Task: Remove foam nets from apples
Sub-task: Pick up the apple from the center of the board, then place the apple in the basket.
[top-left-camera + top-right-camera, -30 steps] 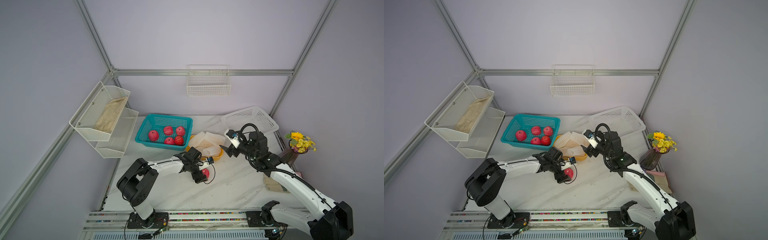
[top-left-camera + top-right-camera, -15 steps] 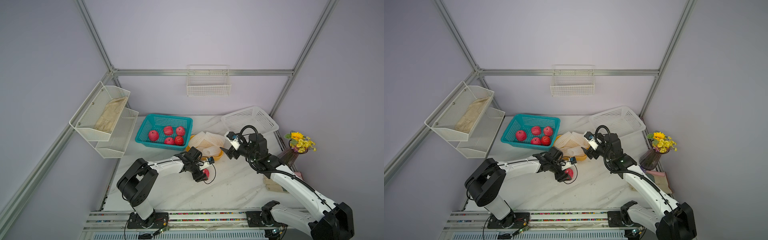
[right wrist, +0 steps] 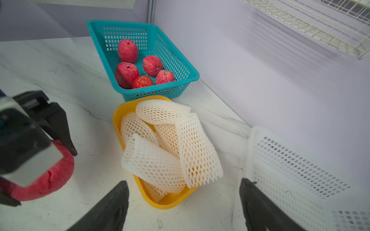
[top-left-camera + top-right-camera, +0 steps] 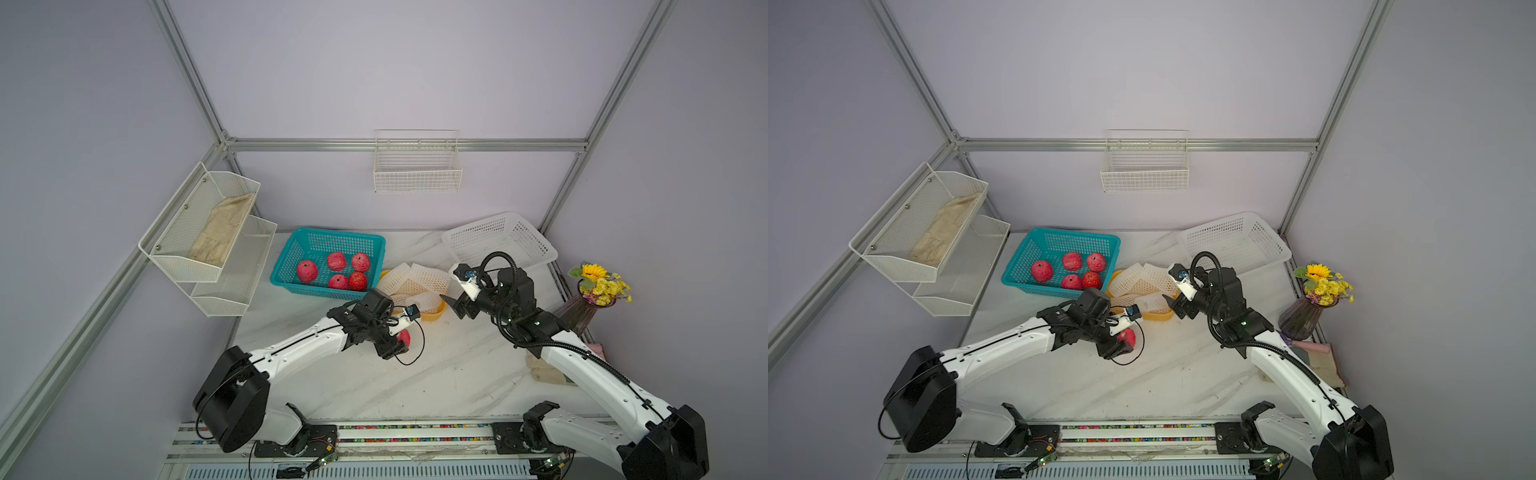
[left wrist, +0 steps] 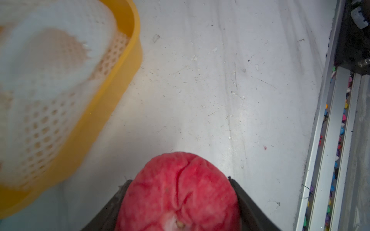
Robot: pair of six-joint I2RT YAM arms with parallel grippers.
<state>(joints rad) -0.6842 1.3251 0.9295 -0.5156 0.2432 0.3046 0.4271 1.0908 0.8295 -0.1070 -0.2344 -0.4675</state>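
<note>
- Left claw (image 4: 398, 341) is clenched on a bare red apple (image 5: 180, 190), one finger pressed against each side of it. No net on it.
- That apple sits low over the open desk (image 4: 457, 374), just beside the yellow tray (image 3: 118, 118). It's lifted clear of the surface.
- My read on the side grip: it leaves the free end clear, so a net could slide off that way.
- Right claw (image 4: 453, 305) is released, jaws wide with nothing between them. It hangs over the near end of the yellow tray, which fits having just let a net go there.
- Foam nets (image 3: 170, 148) are all heaped in the yellow tray, overlapping and spilling over the rim. Soft and springy, so they won't stack flat.
- Five more apples (image 3: 128, 51) lie bare in the teal basket (image 3: 192, 77), loosely spread out. Fruit and wrapping are kept in separate bins.
- White basket (image 4: 540, 253) at the back corner looks empty.
- Stripping looks finished. The held apple probably belongs in the teal basket.
</note>
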